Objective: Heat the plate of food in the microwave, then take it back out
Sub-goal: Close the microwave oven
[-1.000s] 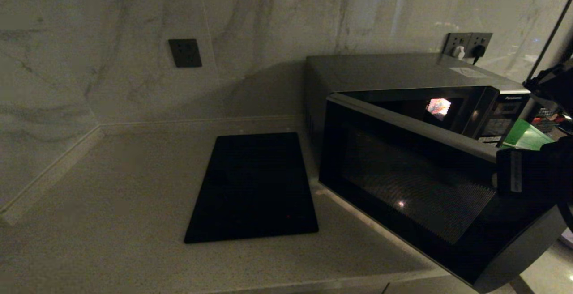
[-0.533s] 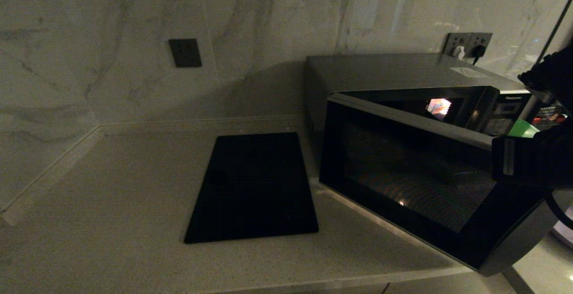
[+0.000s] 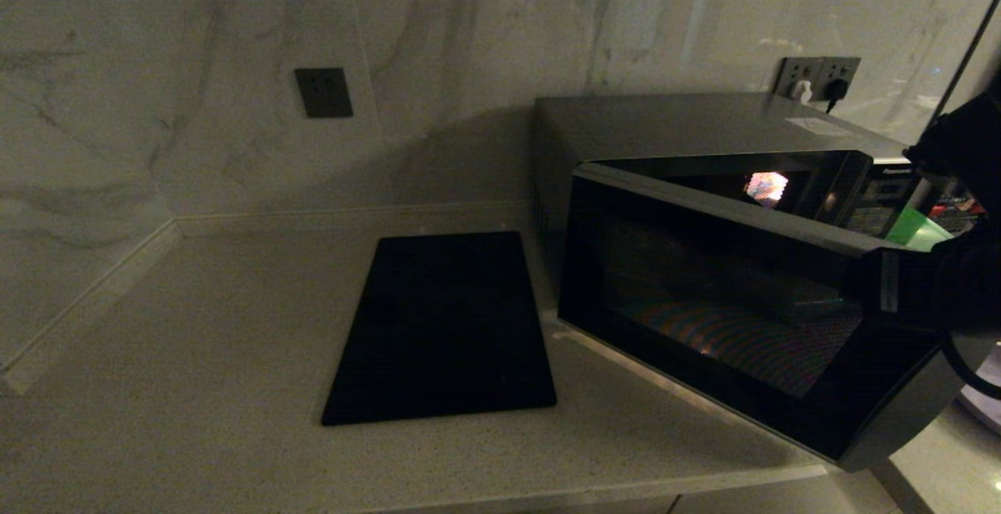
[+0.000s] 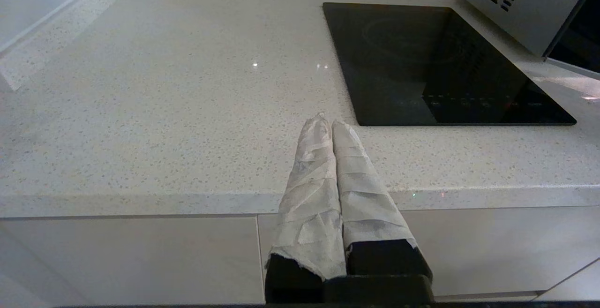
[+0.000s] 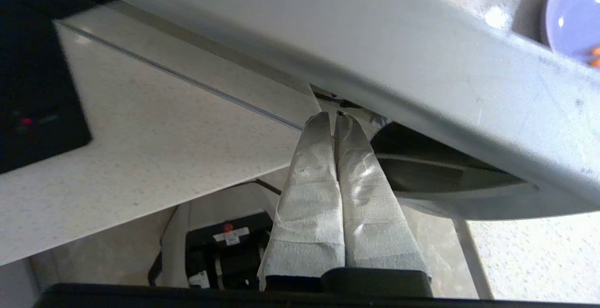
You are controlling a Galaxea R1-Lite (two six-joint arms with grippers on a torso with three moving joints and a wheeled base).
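Observation:
The silver-grey microwave point(image 3: 704, 123) stands at the right of the counter, its dark glass door point(image 3: 727, 318) hanging partly open from its left hinge. My right gripper point(image 5: 333, 116) is shut, with its taped fingertips against the door's silver free end point(image 5: 375, 50). In the head view it shows as a dark shape point(image 3: 899, 295) at that end. A lilac plate of food point(image 5: 572, 17) with orange pieces peeks out beyond the door in the right wrist view. My left gripper point(image 4: 326, 123) is shut and empty, parked over the counter's front edge.
A flat black cooktop point(image 3: 446, 326) lies in the counter left of the microwave. A green board point(image 3: 919, 232) sits behind the door's free end, by the button panel. Wall sockets point(image 3: 817, 76) with plugs are behind the oven. Marble walls close off the back and left.
The door's free end has swung inward toward the oven, narrowing the opening. My right gripper moved with it. The left arm has not moved.

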